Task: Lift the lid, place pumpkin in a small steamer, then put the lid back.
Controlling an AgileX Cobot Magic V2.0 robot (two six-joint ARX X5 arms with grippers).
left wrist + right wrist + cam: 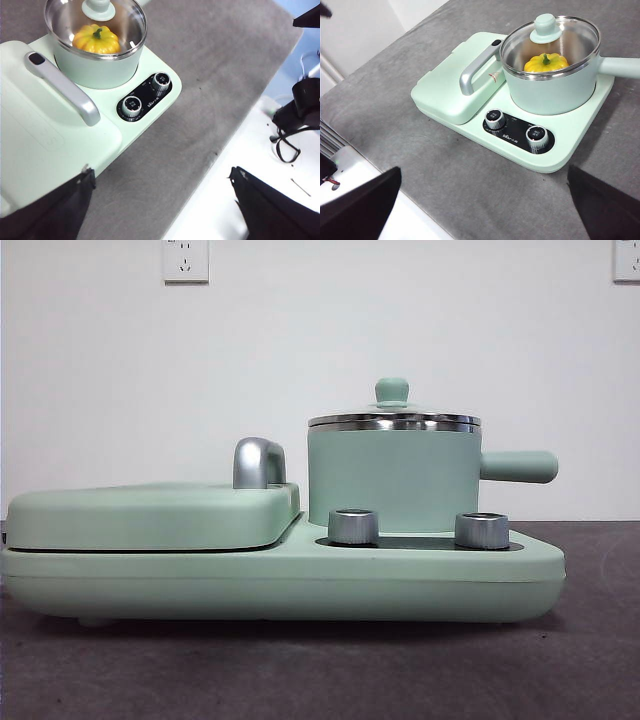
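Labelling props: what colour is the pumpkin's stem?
Green, on the yellow-orange pumpkin inside the small steamer; clearest in the right wrist view.

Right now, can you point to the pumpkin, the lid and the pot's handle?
pumpkin (pixel 546 63): right wrist view, on its yellow ribbed body.
lid (pixel 546 29): right wrist view, on its mint-green knob.
side handle (pixel 518 466): front view, middle of the stubby handle.

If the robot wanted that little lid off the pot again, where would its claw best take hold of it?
Probably the mint-green knob at the centre of the lid, coming straight down from above. The knob stands upright and proud of the flat glass, narrow enough to pinch, while the steel rim sits flush on the small steamer and offers no edge. Both claws are open and away from the pot.
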